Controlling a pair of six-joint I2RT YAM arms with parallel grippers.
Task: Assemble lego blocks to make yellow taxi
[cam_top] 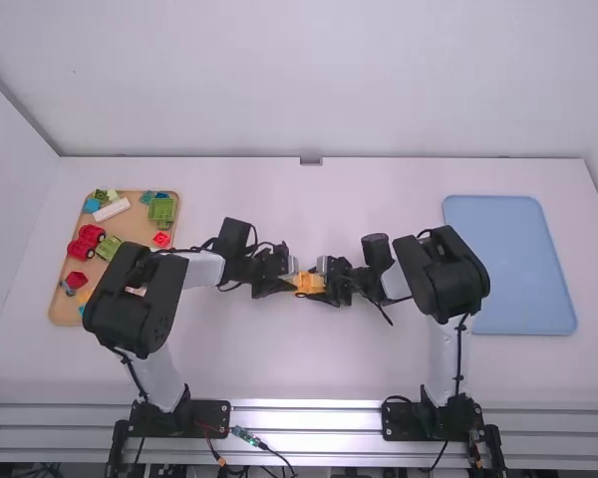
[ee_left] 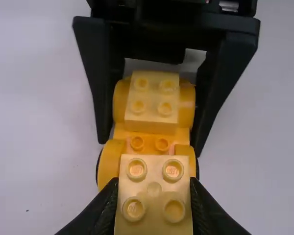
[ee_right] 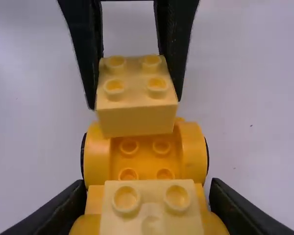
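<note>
Centre of frame, we list: left gripper (cam_top: 292,278), pointed inward, pinching a pale-yellow four-stud plastic block (ee_left: 154,195); right gripper (cam_top: 325,280), facing it, closing on an orange-yellow plastic car base (ee_right: 146,159) (wheeled).

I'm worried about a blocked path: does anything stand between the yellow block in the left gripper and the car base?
Nothing visible stands between the yellow block and the car base, though whether they touch is unclear. The second yellow block sits on the base's other end, where the right gripper is closing on the base.
</note>
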